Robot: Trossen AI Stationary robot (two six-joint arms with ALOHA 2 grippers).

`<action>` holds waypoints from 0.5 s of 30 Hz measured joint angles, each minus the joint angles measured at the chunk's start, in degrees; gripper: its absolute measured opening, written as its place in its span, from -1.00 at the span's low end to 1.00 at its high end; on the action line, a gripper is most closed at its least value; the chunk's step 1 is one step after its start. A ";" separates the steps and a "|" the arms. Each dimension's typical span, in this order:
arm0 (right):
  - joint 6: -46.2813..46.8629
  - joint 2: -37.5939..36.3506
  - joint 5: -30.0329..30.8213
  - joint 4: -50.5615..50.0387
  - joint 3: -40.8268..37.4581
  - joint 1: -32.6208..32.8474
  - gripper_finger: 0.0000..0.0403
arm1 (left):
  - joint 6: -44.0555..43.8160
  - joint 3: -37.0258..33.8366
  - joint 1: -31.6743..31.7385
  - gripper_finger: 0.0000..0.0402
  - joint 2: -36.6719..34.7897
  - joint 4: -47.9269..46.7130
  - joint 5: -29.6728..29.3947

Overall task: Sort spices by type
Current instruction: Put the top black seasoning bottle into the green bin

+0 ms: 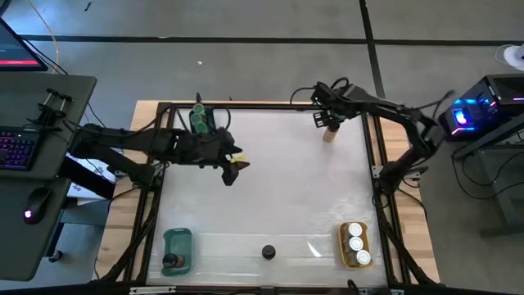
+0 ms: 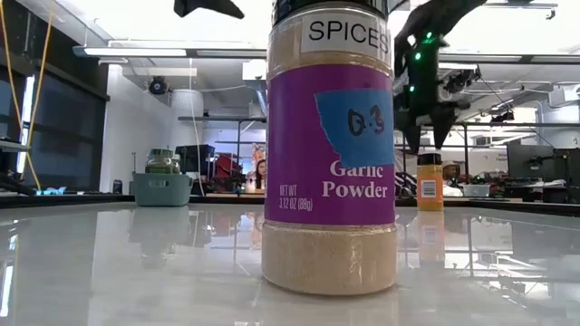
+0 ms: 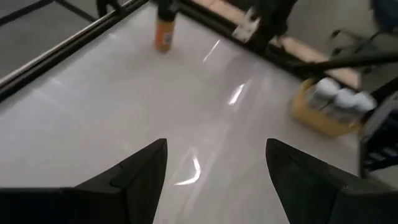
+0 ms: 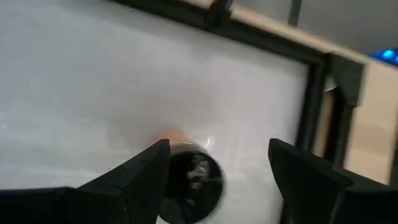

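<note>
Garlic powder jar nearest; right end effector open over orange jar

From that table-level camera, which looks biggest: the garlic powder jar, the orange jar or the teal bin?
1. Garlic powder jar: fills the frame, but it stands nearest the camera, so this may be nearness alone.
2. Teal bin.
3. Orange jar, under the right gripper. These two look close in size.

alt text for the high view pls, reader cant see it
Overhead view of a white table: the right end effector hovers open over an orange spice jar. The left end effector waits open mid-table; a teal tray and an orange tray hold jars.
</note>
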 joint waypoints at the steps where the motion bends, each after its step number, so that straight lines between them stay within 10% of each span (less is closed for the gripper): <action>1: -0.16 0.90 -1.15 0.48 0.00 -0.47 0.33 | -0.70 0.00 -0.49 0.29 0.00 0.62 -0.38; 15: -4.46 4.23 -6.87 0.17 0.00 -1.57 0.33 | -4.85 -0.02 -6.36 0.29 1.16 1.15 -8.42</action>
